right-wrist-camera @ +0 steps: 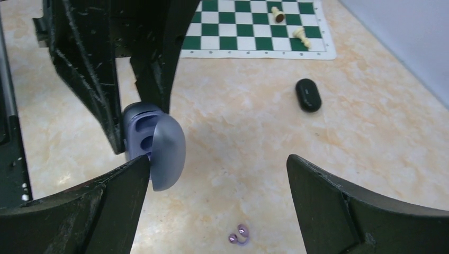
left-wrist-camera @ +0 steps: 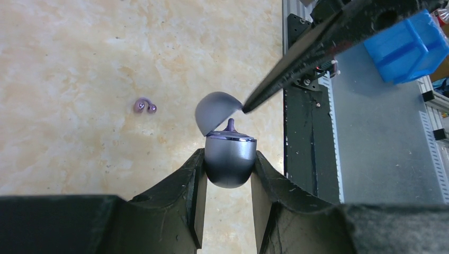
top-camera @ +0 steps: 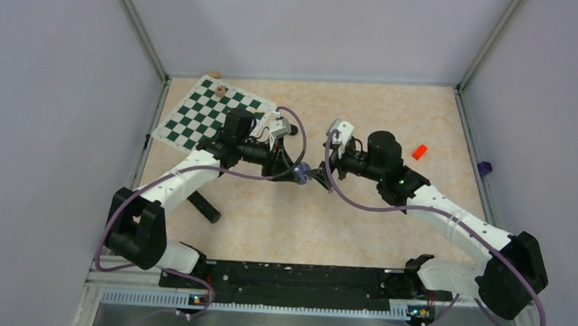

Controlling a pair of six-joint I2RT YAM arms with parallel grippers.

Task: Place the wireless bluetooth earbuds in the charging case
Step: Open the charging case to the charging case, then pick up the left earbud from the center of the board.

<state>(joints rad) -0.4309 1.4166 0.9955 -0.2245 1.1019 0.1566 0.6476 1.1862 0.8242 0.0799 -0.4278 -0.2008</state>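
Pale grey-purple charging case (left-wrist-camera: 230,166) clamped at its lower half between the fingers of the left gripper (left-wrist-camera: 227,156), held above the beige marble-pattern table (top-camera: 363,114). Lid (left-wrist-camera: 216,110) hinged open, tilted off to one side. Small purple nub sticks up at the case mouth in the left wrist view, can't tell what it is. Right wrist view shows two recessed wells in the case (right-wrist-camera: 139,128).

Right gripper (right-wrist-camera: 217,161) spread wide, gripping nothing. One of its fingertips (left-wrist-camera: 251,106) sits at the edge of the lid, looks like contact. In the top view both grippers meet mid-table, tips facing each other, case (top-camera: 302,175) between them.

One pale purple earbud lies loose on the table, two knobs joined by a curved band, below and apart from the held case, not in it. Same earbud is low in the right wrist view (right-wrist-camera: 239,234). Black buds not seen.

Black oval case (right-wrist-camera: 308,95) lies shut on the table near the green-white chessboard (right-wrist-camera: 249,26). Two chess pieces (right-wrist-camera: 302,36) lie tipped on the board. Small red block (top-camera: 419,151) on the table beyond the right arm
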